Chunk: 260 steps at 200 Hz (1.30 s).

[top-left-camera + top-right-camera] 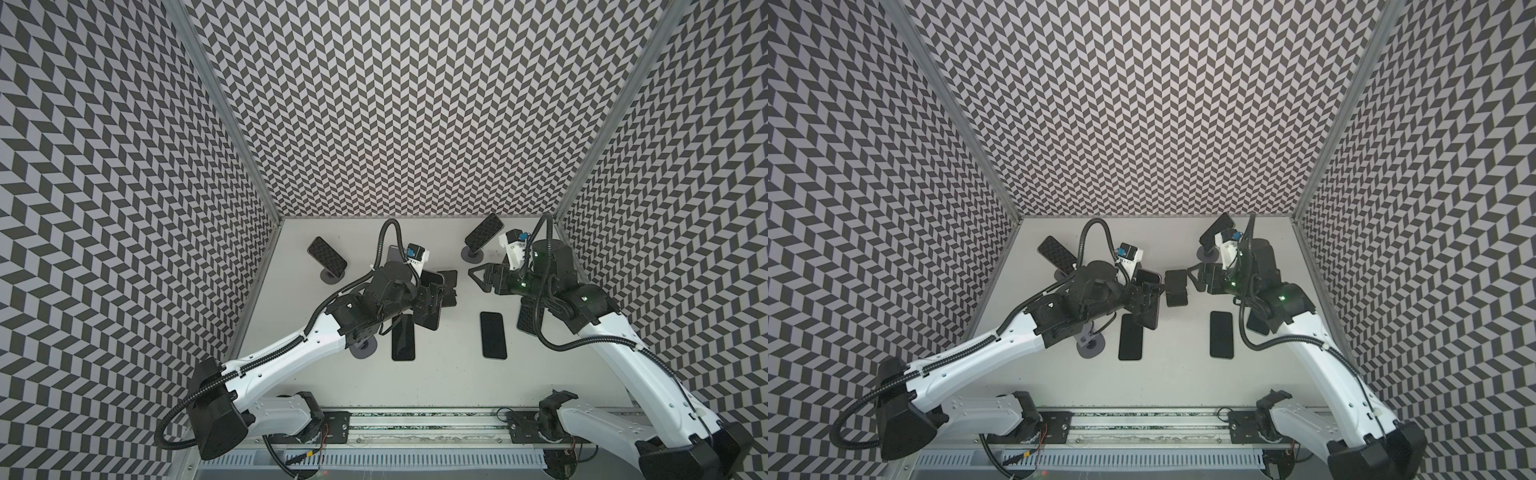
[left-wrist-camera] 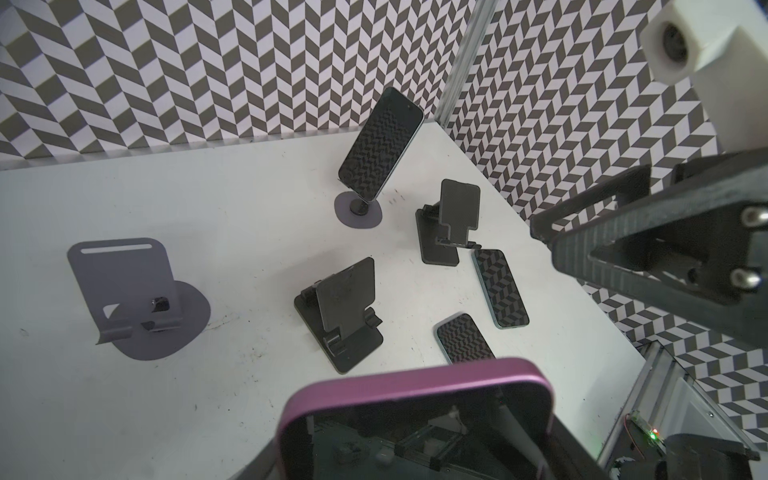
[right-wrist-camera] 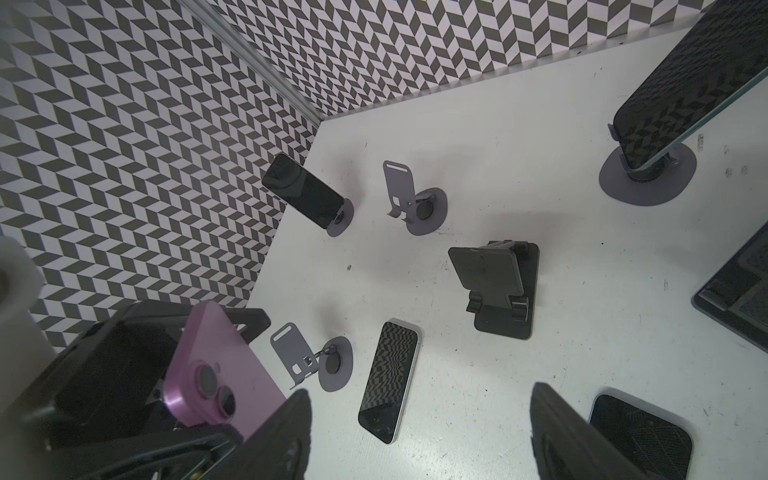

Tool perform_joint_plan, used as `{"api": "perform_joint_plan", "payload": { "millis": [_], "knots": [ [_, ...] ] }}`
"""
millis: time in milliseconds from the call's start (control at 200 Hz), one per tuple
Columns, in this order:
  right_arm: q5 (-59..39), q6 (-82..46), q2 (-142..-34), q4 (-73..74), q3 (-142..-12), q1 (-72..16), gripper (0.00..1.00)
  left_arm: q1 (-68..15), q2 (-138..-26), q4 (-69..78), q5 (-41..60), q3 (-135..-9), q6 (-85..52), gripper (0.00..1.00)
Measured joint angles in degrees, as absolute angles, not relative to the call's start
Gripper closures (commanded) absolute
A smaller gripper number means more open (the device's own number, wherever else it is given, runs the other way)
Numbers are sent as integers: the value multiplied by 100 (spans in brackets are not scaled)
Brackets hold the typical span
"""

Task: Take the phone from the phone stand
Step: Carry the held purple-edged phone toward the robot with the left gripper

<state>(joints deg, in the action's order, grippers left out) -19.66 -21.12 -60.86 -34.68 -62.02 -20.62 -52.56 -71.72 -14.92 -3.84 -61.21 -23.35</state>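
Left end effector [image 1: 1143,293] is clenched on the purple phone [image 3: 220,353]; a slip could hit the black stand [image 1: 1176,286]. Right end effector [image 1: 478,276]: released.

I am holding the centre phone [image 3: 216,357] in the left gripper [image 1: 1148,297], just left of the folding stand [image 1: 1176,286]. The left flat phone [image 1: 1131,336] and right flat phone [image 1: 1221,334] are lying nearer me. The back-left phone [image 1: 1054,253] and back-right phone [image 1: 1216,232] are sitting propped towards the rear.

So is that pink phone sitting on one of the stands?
No, the pink phone is gripped in the left arm's fingers, and the grey stand beside it is empty.
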Motion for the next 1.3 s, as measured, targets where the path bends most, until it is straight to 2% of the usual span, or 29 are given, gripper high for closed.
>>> {"api": "perform_joint_plan", "payload": {
  "millis": [756,1302],
  "knots": [
    [-1883,-2255,-5767,-3717,-5972,-2062,20,-5360,-7255,-1413,-226,-5966,-2412,41],
    [-1754,-2268,-5712,-3730,-5795,-2062,20,-5365,-7964,-1321,183,-6025,-2279,41]
  ]
}}
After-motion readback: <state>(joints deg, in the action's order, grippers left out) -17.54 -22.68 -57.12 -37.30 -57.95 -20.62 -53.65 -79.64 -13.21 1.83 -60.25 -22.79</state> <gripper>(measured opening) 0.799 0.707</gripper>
